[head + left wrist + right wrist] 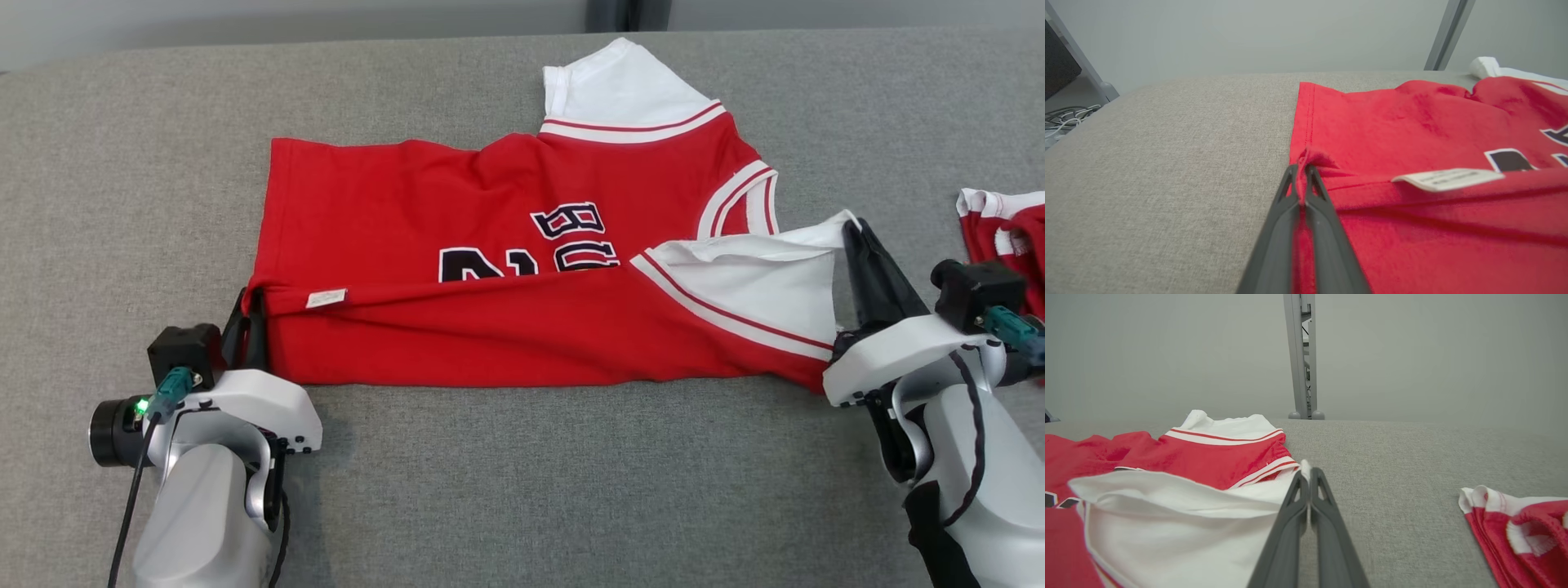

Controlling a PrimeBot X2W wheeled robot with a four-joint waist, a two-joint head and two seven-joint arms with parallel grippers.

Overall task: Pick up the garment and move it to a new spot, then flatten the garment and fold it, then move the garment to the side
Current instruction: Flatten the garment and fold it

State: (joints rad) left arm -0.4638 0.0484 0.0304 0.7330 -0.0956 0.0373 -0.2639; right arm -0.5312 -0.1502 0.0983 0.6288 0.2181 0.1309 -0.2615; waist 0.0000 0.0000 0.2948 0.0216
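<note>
The red short-sleeved jersey with white sleeves and dark lettering (490, 204) lies spread across the middle of the grey fabric-covered table (522, 490). Its near long edge is doubled over, so the one small white care label (326, 298) faces up. The left claw (1302, 173) is clamped on the red hem corner, and the right claw (1309, 473) is clamped on the edge of the nearer white sleeve. Pinching both ends likely keeps that fold line taut and straight. There are two claws, two white sleeves and two garments: a second crumpled red-and-white piece (1008, 233) sits well apart at the right
</note>
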